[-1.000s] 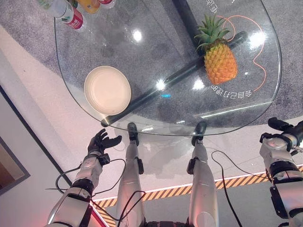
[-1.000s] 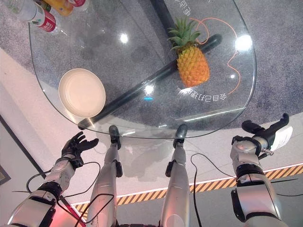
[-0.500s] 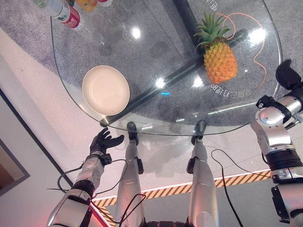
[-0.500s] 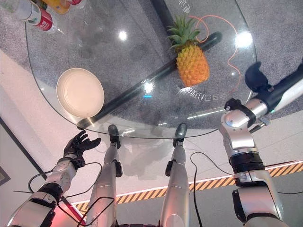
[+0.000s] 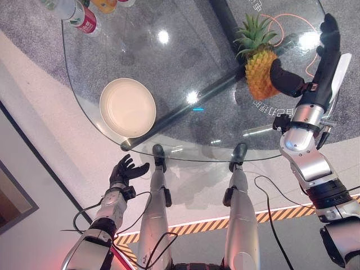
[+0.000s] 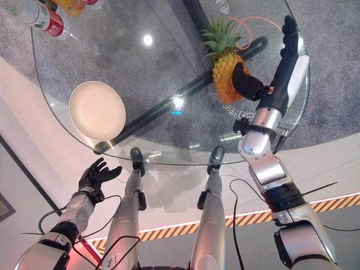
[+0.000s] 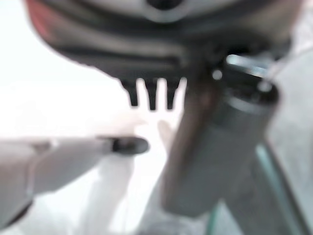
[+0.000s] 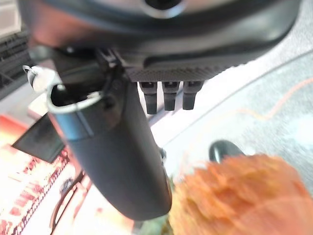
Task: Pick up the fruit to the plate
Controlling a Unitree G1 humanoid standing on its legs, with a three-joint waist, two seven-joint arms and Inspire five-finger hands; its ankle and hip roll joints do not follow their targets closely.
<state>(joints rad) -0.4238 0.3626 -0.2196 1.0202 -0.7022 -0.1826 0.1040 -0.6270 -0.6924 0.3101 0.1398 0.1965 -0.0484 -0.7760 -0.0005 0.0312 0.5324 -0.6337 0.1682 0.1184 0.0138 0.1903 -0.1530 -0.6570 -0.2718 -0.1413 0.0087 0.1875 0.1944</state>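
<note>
Pineapple, one orange spiky fruit with green crown [image 5: 259, 70], lying on its side on far right of round glass table [image 5: 169, 62], right hand [image 5: 315, 73] beside it, fingers straight, thumb against fruit | left hand [image 5: 125, 170] below near table edge, fingers spread | one round cream plate [image 5: 127, 107] near left, holding nothing | bottles [image 5: 79, 16] far left edge

round glass table [image 5: 112, 132] on dark bar base, grey carpet [image 5: 22, 28], pale floor, striped hazard tape [image 5: 197, 226]

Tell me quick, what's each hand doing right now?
Left hand: open, holding nothing, below the table edge.
Right hand: open beside the orange pineapple, not gripping it.
</note>
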